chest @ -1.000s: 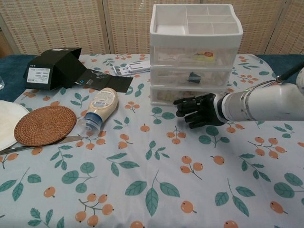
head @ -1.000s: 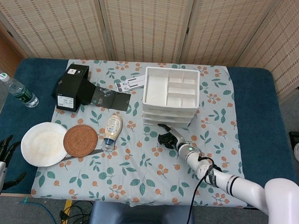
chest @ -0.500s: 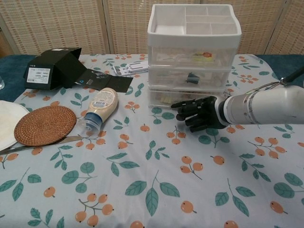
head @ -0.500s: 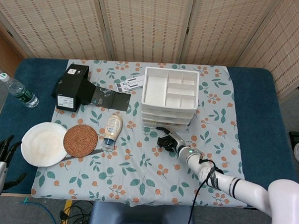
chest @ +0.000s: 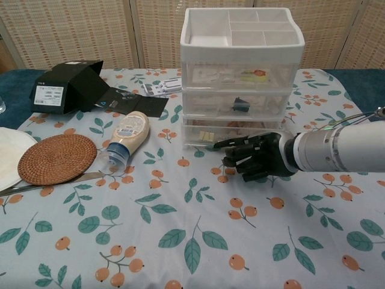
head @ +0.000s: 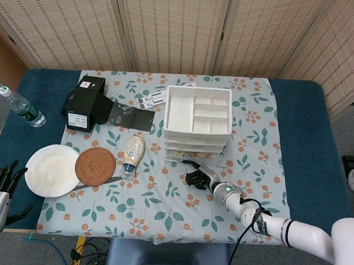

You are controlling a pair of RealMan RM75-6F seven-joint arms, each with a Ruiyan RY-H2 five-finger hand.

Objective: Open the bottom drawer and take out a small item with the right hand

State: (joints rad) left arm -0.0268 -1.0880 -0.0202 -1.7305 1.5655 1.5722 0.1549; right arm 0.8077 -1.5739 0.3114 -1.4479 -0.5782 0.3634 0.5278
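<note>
The bottom drawer (chest: 231, 133) is met head-on by the right robot hand (chest: 255, 158), fingers curled, seemingly hooking its front edge.

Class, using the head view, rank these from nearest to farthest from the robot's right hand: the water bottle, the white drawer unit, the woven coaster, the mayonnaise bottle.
From the right hand:
1. White drawer unit, just behind it.
2. Mayonnaise bottle, to its left.
3. Woven coaster, further left, beside the plate.
4. Water bottle, at the far left edge.
</note>
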